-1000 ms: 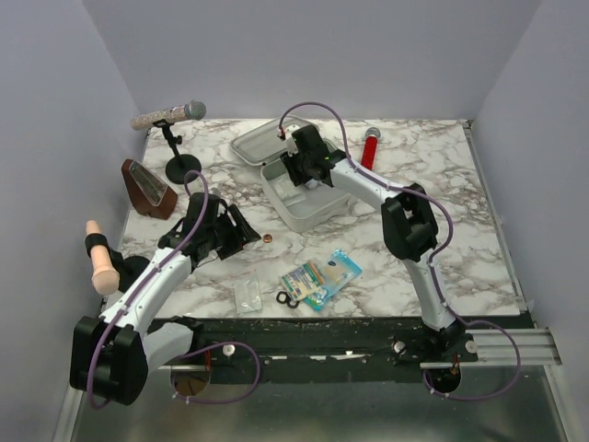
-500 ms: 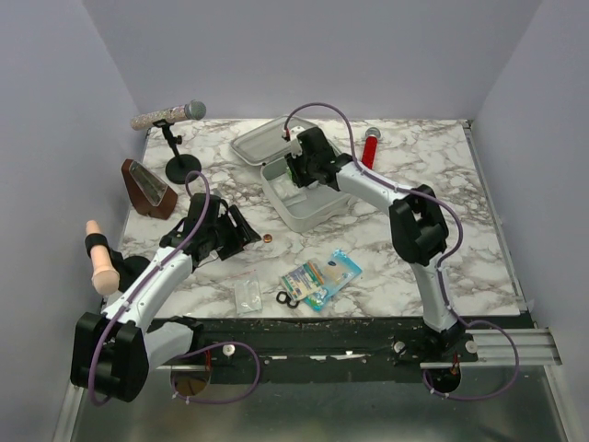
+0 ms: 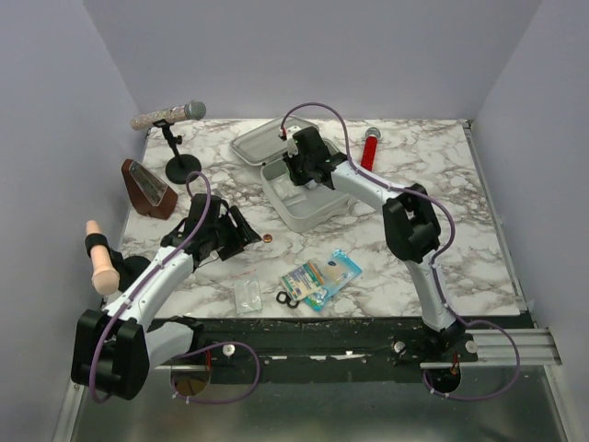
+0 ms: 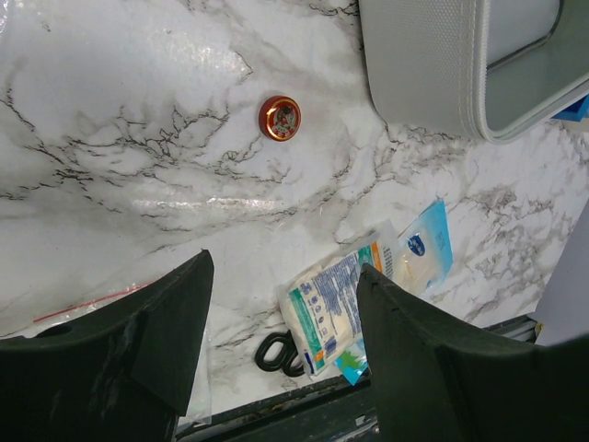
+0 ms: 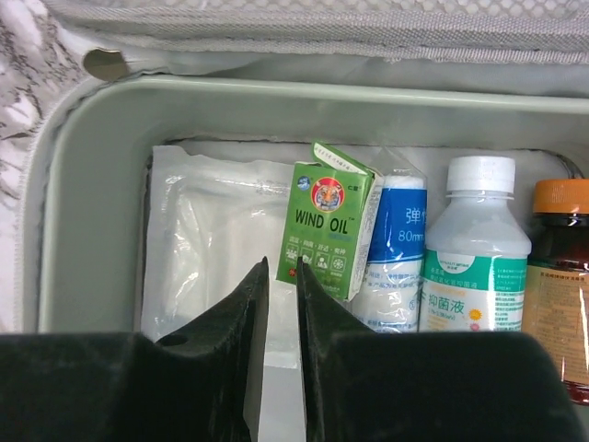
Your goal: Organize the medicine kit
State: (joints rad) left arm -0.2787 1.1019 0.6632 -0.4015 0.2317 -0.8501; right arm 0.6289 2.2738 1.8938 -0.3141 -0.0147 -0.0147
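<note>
The medicine kit (image 3: 318, 219) lies open at the table's middle back, its lid (image 3: 256, 144) laid flat behind it. My right gripper (image 3: 299, 177) hangs inside the box. In the right wrist view the kit's wall (image 5: 92, 184) encloses a clear packet (image 5: 202, 239), a green Wind Oil carton (image 5: 331, 221), a blue roll (image 5: 403, 239), a white bottle (image 5: 477, 249) and an amber bottle (image 5: 560, 258). The right gripper (image 5: 282, 267) has its jaws a slim gap apart over the clear packet; whether they pinch it is unclear. My left gripper (image 4: 283, 267) stands open above bare marble.
A small orange round tin (image 3: 268, 238) lies by the left gripper (image 3: 243, 230). Flat packets (image 3: 322, 276), a black loop (image 3: 285, 298) and a clear bag (image 3: 247, 295) sit near the front edge. A red cylinder (image 3: 370, 147), a microphone stand (image 3: 175, 138) and a brown metronome (image 3: 147, 189) stand behind.
The right gripper's jaws have drawn closer together inside the kit. The left arm has not moved.
</note>
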